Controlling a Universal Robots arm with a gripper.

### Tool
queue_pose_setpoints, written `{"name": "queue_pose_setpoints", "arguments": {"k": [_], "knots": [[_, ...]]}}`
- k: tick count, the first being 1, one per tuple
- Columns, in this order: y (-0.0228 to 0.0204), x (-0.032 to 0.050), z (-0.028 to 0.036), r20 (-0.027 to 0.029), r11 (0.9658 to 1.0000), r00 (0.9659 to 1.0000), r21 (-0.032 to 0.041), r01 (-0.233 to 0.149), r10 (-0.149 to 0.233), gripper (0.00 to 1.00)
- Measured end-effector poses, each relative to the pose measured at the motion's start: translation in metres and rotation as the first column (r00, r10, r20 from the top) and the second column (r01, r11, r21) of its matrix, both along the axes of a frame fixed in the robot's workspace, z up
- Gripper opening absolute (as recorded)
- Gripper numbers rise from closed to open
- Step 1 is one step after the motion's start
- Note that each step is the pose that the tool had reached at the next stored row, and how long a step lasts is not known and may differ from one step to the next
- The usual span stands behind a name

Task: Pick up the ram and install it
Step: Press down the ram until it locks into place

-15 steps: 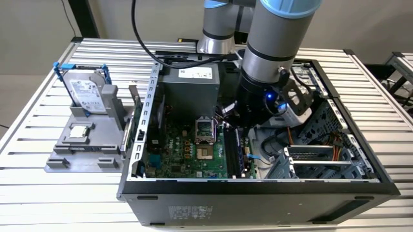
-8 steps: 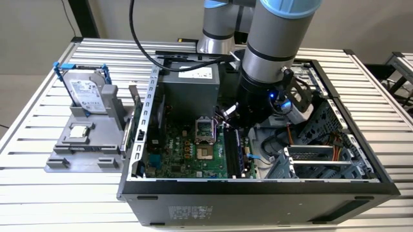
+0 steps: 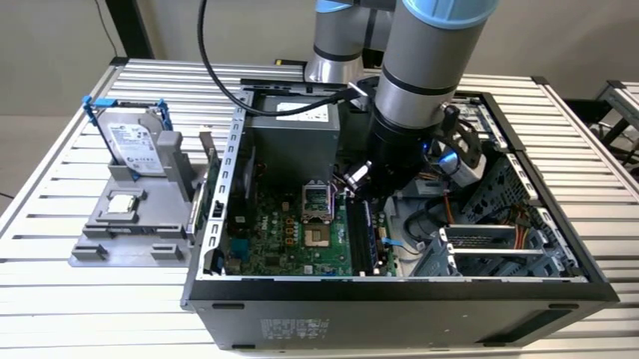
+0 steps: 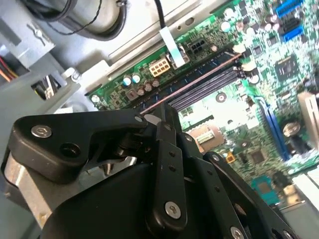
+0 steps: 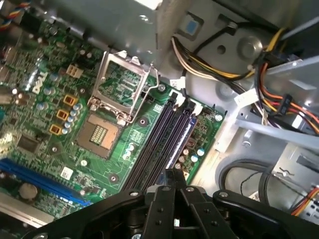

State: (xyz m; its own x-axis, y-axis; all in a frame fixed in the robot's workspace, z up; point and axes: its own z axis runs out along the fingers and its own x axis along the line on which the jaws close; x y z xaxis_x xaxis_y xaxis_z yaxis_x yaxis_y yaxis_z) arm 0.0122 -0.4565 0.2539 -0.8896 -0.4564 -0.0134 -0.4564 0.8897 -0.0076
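The ram (image 3: pixel 364 233) is a long dark stick standing on edge along the memory slots (image 5: pixel 162 137) at the motherboard's (image 3: pixel 289 232) edge toward the exterior view's right. My gripper (image 3: pixel 360 188) reaches down into the open computer case (image 3: pixel 399 288) and is shut on the ram's far end. In the second wrist view the fingers (image 4: pixel 160 124) meet on the ram's thin top edge (image 4: pixel 199 80), which runs parallel to the slots and right over them. Whether the ram is seated in a slot I cannot tell. In the first wrist view the fingertips (image 5: pixel 174 181) hang over the slots.
A grey fixture (image 3: pixel 130 228) at the exterior view's left holds a silver hard drive (image 3: pixel 133 146) with blue rails and a small square chip (image 3: pixel 122 202). Inside the case are an open processor socket (image 5: pixel 102 132), bundled cables (image 5: pixel 271 94), a power supply (image 3: pixel 289 131) and a drive cage (image 3: pixel 499 239).
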Motion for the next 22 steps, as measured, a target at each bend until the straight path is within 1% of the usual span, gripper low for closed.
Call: {"name": "queue_pose_setpoints", "arguments": {"k": [3,5,8,10,11,13,16,19,20,21,22], "knots": [[0.0,0.0,0.0,-0.0001,0.9986,0.9986,-0.0001,-0.053,0.053,0.0],[0.0,0.0001,0.0,0.0,0.9961,0.9961,0.0,-0.089,0.089,0.0],[0.0,0.0,0.0,-0.0001,0.9898,0.9898,-0.0001,-0.143,0.143,0.0],[0.0,0.0,0.0,0.0,0.984,0.984,0.0,-0.178,0.178,0.0],[0.0,0.0,0.0,0.0,0.9806,0.9806,0.0,-0.196,0.196,0.0],[0.0,0.0,0.0,0.0,0.9729,0.9729,-0.0001,-0.231,0.231,0.0],[0.0,0.0,0.0,-0.0001,0.9587,0.9587,0.0,-0.284,0.284,0.0],[0.0,0.0,0.0,0.0,0.9418,0.9418,-0.0001,-0.336,0.336,0.0],[0.0,0.0,0.0,0.0001,0.9356,0.9356,-0.0001,-0.353,0.353,0.0],[0.0,0.0,0.0,0.0001,0.9285,0.9285,-0.0001,-0.371,0.371,0.0],[0.0,0.0,0.0,0.0001,0.9221,0.9221,-0.0001,-0.387,0.387,0.0]]}}
